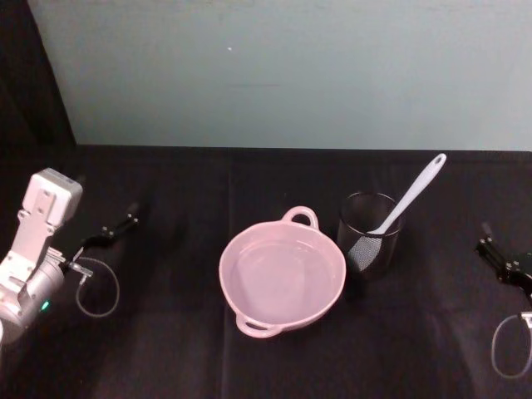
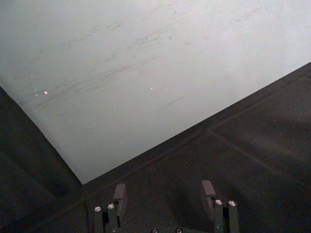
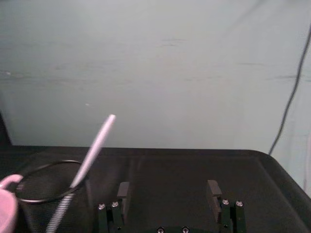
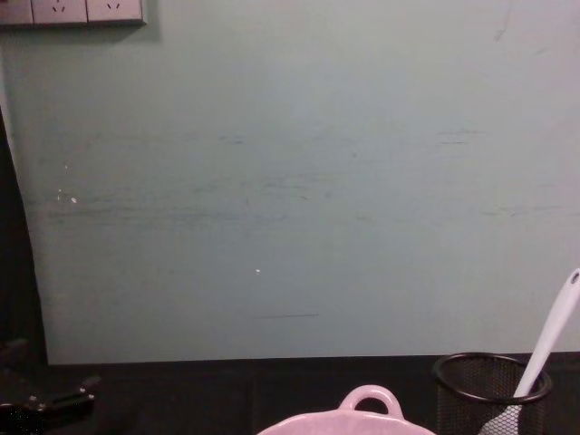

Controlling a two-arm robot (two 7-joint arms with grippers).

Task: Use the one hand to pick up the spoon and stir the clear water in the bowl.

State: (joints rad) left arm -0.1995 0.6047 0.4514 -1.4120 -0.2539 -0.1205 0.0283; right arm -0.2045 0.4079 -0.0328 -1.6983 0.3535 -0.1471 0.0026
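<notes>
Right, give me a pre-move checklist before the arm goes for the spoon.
1. Spoon reachable: ok. It stands in the black mesh cup, handle leaning up and away from the bowl.
2. Right gripper ready: ok. Open, nothing held, already moving near the table's right edge.
3. Left gripper out of the way: ok. Open, parked far left.
4. Bowl in place: ok. Upright at table centre, just left of the cup.
5. Water in bowl: cannot tell. The inside looks glossy, but no level is plain.
6. Path from right gripper to the spoon handle: ok. Bare black cloth between.
</notes>
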